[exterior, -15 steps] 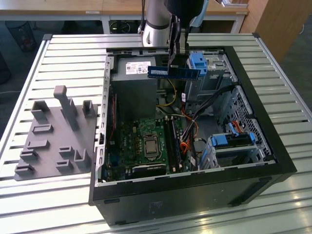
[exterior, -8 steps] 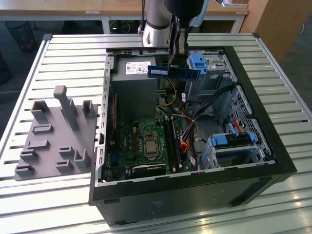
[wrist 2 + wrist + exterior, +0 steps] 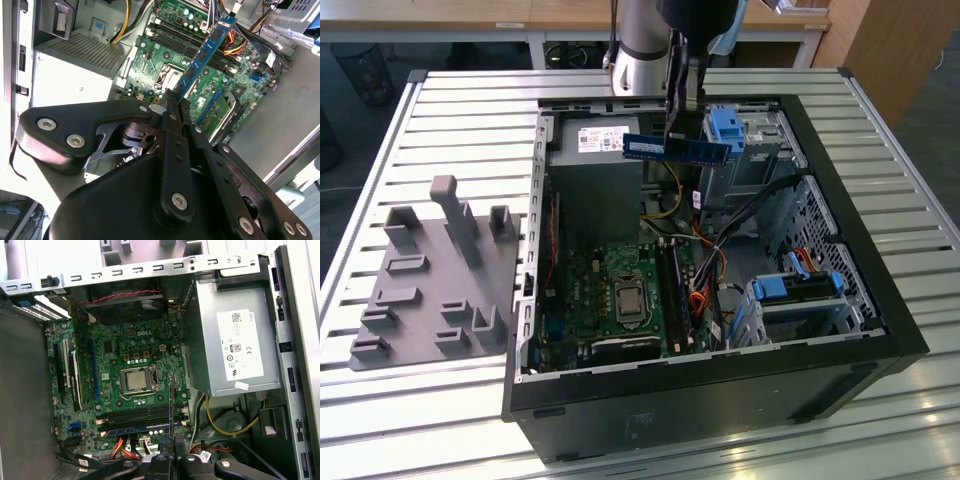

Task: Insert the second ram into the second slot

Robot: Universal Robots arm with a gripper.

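Observation:
The second ram [image 3: 677, 149] is a thin blue stick with dark chips, held level high above the open computer case. My gripper [image 3: 672, 136] is shut on it near its middle, over the gap beside the power supply. In the second wrist view the fingers [image 3: 169, 107] pinch the ram [image 3: 205, 55], which points out over the green motherboard. The first wrist view shows the ram edge-on [image 3: 171, 400] above the gripper [image 3: 171, 452]. The memory slots [image 3: 137, 416] run side by side below the processor socket, and a blue stick [image 3: 135, 430] sits in one of them. I cannot tell which is the second slot.
The black case [image 3: 720, 385] lies open on a slatted metal table. A grey power supply [image 3: 595, 160], blue-clipped drive bays [image 3: 795, 290] and loose cables [image 3: 730, 225] crowd around the motherboard [image 3: 610, 300]. A grey fixture plate [image 3: 435, 275] lies at the exterior view's left.

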